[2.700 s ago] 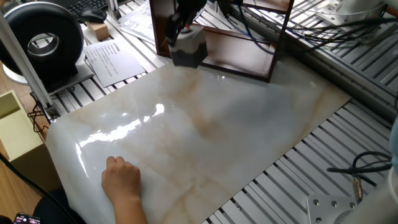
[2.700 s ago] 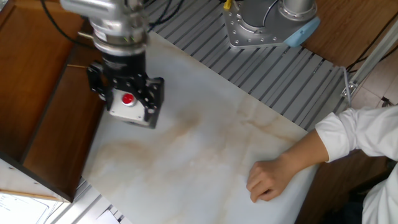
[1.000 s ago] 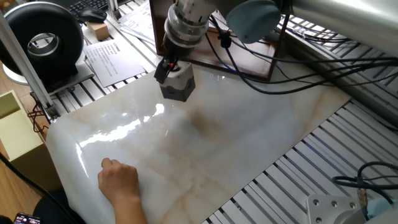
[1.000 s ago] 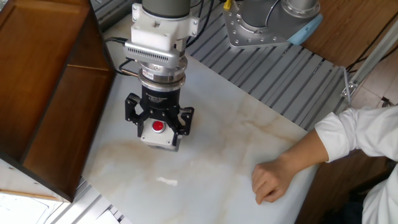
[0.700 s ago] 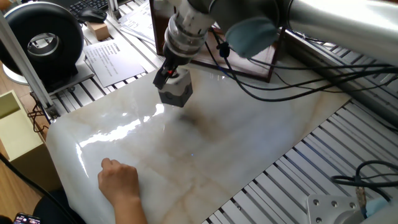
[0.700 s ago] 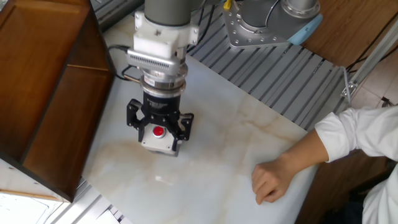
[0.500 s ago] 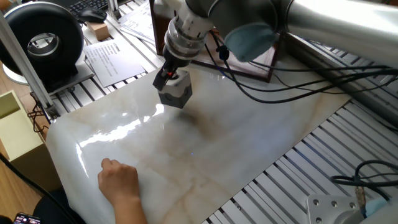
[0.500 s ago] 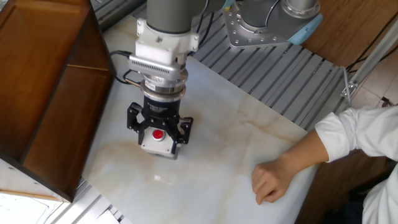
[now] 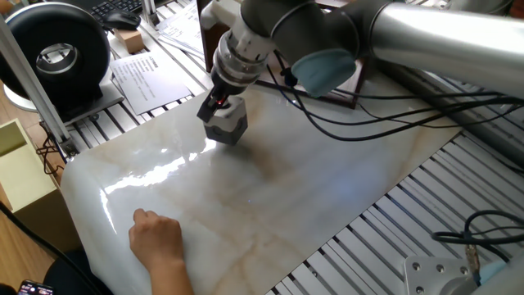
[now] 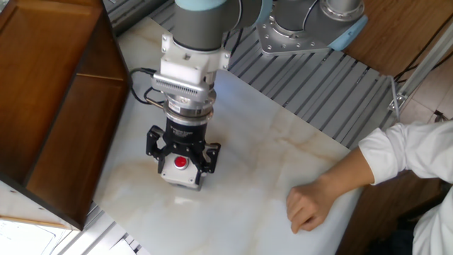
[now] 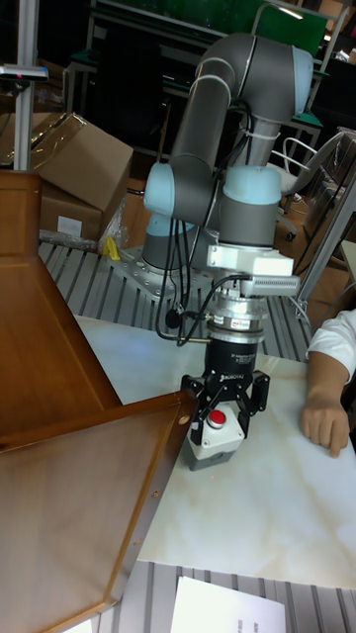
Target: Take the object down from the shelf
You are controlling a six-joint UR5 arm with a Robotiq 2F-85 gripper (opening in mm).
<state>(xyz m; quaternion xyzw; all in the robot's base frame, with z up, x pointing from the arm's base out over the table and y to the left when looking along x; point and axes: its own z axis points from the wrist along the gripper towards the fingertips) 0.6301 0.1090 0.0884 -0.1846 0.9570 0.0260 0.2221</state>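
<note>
One object in my pincer, jaws clamped on it. Since a few seconds back it has come clear of the shelf and dropped low onto the desk. Contact unclear; release looks next.

Silver-grey UR5 arm with pale blue joint caps reaches down, wrist tilted. Black two-finger end effector points down at a slant, low over desk. Black fingers clamp both sides of small grey blocky object with red button on top. Black cables loop along forearm. Person's bare hand, loosely curled, rests flat, well apart from end effector; white sleeve behind it.
</note>
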